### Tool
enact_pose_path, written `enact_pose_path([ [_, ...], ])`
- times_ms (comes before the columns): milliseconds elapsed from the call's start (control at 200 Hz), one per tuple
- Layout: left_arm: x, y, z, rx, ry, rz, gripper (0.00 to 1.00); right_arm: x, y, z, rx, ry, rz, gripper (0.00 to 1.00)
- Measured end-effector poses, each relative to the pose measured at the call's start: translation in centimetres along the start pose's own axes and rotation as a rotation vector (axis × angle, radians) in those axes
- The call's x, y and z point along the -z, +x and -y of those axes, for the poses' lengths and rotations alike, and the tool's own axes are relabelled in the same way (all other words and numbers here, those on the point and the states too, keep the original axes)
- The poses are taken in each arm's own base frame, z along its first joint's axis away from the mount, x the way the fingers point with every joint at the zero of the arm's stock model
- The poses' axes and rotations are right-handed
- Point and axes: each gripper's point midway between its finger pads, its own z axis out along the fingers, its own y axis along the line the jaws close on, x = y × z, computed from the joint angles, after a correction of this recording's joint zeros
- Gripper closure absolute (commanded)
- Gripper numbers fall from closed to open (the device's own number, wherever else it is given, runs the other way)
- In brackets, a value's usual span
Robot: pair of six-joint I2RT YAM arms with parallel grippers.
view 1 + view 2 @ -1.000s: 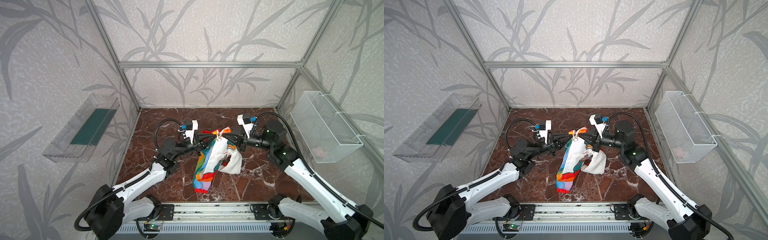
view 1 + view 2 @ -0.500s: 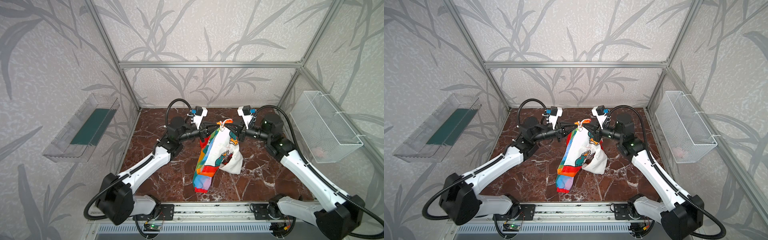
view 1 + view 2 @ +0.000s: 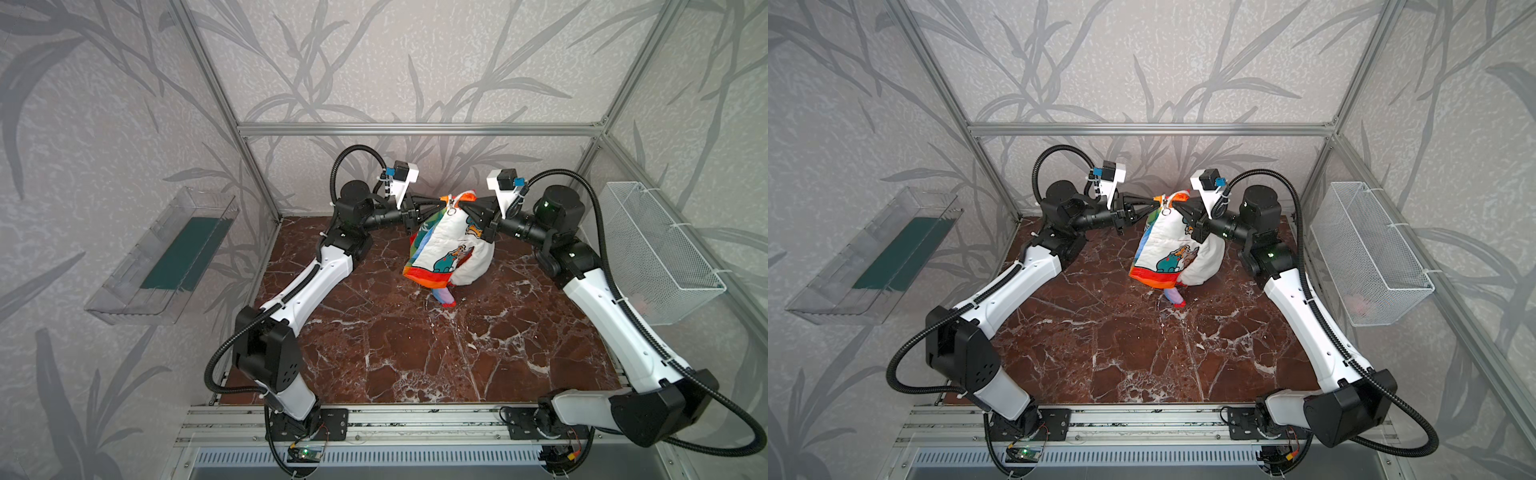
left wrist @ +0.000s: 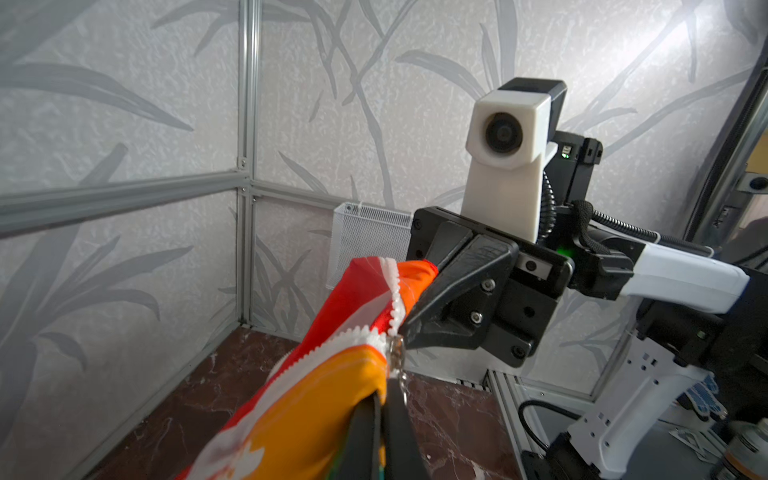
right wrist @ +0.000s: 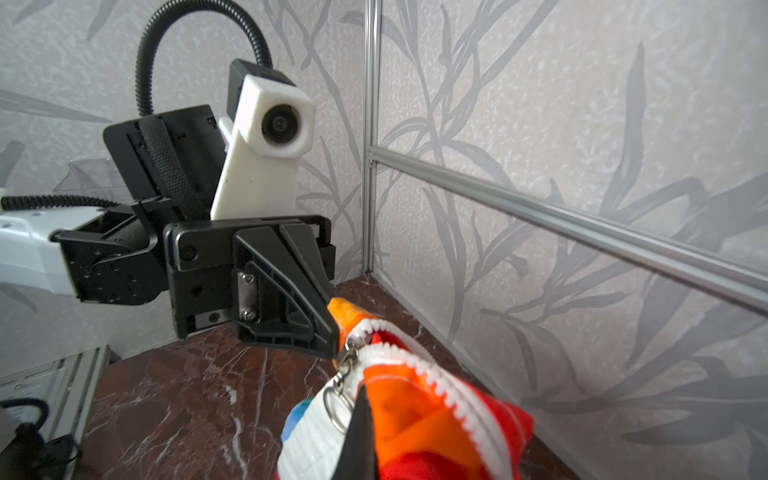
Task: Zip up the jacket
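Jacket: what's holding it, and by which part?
The left end effector and right end effector are each shut on the top edge of the small rainbow-striped, white-lined fabric jacket, either side of its white zipper.

Overhead stereo pair; opposed wrist views

Jacket [image 3: 446, 249]: rainbow stripes outside, orange and red at top; white lining with teal-and-orange cartoon animals. Zip [image 5: 432, 376]: white teeth, silver puller. Floor [image 3: 415, 353]: red-brown marble, white veins. Walls [image 3: 415, 62]: pale grey, darker grey leaf print. Basket [image 3: 660, 257]: white mesh. Tray [image 3: 166, 266]: clear, dark green base. Arms [image 3: 320, 278]: white, black joints.
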Motion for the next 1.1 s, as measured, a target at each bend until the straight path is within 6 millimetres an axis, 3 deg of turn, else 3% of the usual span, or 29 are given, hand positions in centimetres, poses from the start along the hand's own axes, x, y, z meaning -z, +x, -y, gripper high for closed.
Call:
enact_pose_path([
  [105, 0.8, 6.7, 0.3, 0.123, -0.018, -0.08, 1.0, 0.6, 6.2, -1.6, -0.116, -0.005, -0.102, 1.0],
  [195, 1.1, 13.9, 0.6, 0.252, -0.045, -0.176, 1.0, 1.7, 13.5, -2.7, -0.249, 0.017, -0.221, 1.0],
  [310, 1.7, 22.7, 2.8, 0.406, -0.059, -0.283, 1.0, 4.1, 22.1, -5.1, -0.412, 0.043, -0.345, 1.0],
  [420, 2.1, 27.7, 4.5, 0.517, -0.047, -0.339, 1.0, 6.0, 26.4, -7.2, -0.514, 0.048, -0.398, 1.0],
  [500, 2.0, 28.5, 5.3, 0.544, -0.035, -0.337, 1.0, 6.7, 27.3, -7.7, -0.56, 0.057, -0.401, 1.0],
  [705, 2.0, 28.5, 6.1, 0.59, -0.031, -0.316, 1.0, 7.2, 26.9, -8.4, -0.626, 0.047, -0.384, 1.0],
  [890, 2.2, 28.7, 7.6, 0.649, -0.032, -0.335, 1.0, 7.9, 27.2, -9.6, -0.674, 0.022, -0.396, 0.84],
  [1100, 3.2, 28.0, 8.6, 0.688, -0.092, -0.373, 1.0, 9.4, 27.6, -9.9, -0.712, 0.075, -0.426, 0.73],
])
